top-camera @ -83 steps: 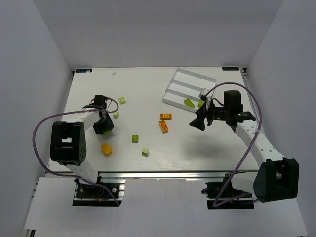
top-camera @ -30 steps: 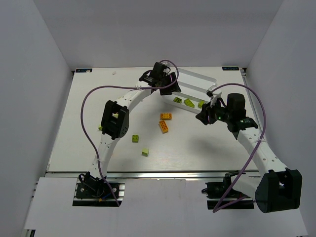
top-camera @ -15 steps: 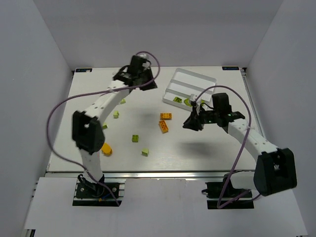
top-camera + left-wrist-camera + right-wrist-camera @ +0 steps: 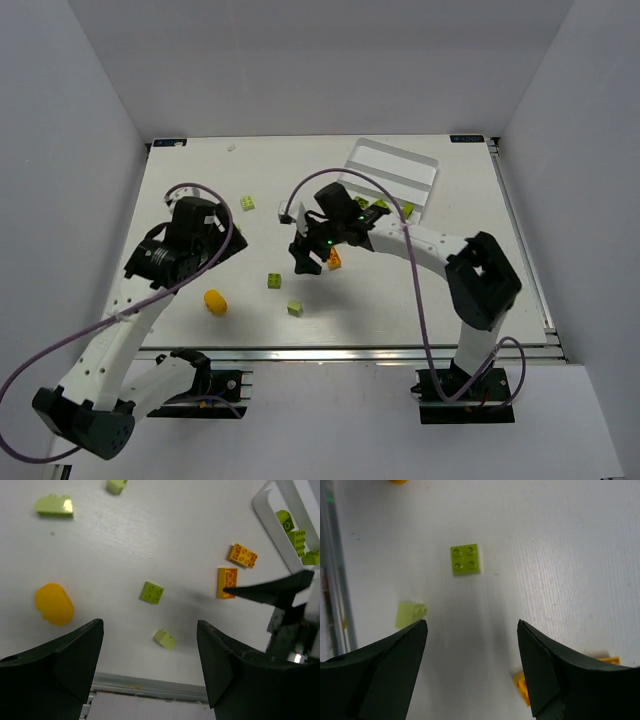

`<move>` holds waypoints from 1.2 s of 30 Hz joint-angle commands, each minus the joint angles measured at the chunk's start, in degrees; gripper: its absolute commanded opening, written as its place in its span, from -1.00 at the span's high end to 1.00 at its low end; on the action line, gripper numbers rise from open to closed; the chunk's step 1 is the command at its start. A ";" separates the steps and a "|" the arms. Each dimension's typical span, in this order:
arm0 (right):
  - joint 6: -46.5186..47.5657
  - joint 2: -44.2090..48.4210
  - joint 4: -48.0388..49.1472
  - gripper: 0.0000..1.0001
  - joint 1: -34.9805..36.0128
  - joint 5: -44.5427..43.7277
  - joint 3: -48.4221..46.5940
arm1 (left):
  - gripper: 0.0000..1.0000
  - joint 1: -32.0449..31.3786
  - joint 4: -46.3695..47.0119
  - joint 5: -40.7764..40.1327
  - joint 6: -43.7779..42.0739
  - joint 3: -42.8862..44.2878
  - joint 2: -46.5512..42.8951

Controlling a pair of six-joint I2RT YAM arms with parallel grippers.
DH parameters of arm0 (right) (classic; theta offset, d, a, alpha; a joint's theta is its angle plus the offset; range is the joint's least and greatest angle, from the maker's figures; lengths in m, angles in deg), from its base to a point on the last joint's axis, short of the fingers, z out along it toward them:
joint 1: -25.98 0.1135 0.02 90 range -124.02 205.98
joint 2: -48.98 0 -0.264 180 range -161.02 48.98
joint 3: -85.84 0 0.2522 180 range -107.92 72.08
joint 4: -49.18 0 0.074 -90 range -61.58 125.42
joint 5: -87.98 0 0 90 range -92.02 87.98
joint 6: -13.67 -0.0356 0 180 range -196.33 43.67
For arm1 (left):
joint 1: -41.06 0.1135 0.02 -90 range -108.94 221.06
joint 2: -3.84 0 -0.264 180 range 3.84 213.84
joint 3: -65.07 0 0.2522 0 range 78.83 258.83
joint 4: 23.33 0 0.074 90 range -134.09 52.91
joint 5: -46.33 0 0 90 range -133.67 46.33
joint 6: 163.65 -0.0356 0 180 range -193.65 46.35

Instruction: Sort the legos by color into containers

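White tabletop (image 4: 280, 170), lime and orange legos (image 4: 274, 281) scattered; left end effector (image 4: 149, 625) and right end effector (image 4: 472, 625) both spread wide, empty.

Left wrist view: left gripper (image 4: 149, 626) over the table (image 4: 150, 525). Straight ahead of it lies a 4-stud brick (image 4: 151, 592). Nearer, just right of centre, a small brick (image 4: 164, 638). Ahead-left, beyond the left finger, a rounded block (image 4: 54, 603). Far ahead-left, two more bricks (image 4: 53, 506). Ahead-right, a long brick (image 4: 227, 583), w/ an 8-stud brick (image 4: 243, 555) just beyond it, not touching. Farther right, the tray (image 4: 260, 505), w/ three bricks (image 4: 299, 539) in the compartment nearest this gripper.

Right wrist view: right gripper (image 4: 471, 625) has the 4-stud brick ahead, approx. centred. The small brick is ahead-left, by the left finger. The long brick is beside the right finger, partly hidden by it.
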 commanded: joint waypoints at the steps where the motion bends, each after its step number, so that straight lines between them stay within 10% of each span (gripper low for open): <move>1: -3.65 -5.41 -1.40 -0.57 2.48 -7.91 -6.70 | -0.70 0.09 -7.60 -4.58 7.23 -0.99 -6.94; 23: -3.83 -25.63 -2.80 -0.63 11.46 -16.26 -21.65 | -0.71 -0.44 -18.69 -4.93 16.83 -4.77 -20.40; 36: -3.20 -21.16 -0.95 1.00 10.58 -13.02 -18.84 | -0.72 -0.44 -13.42 -3.18 16.39 -10.30 -18.91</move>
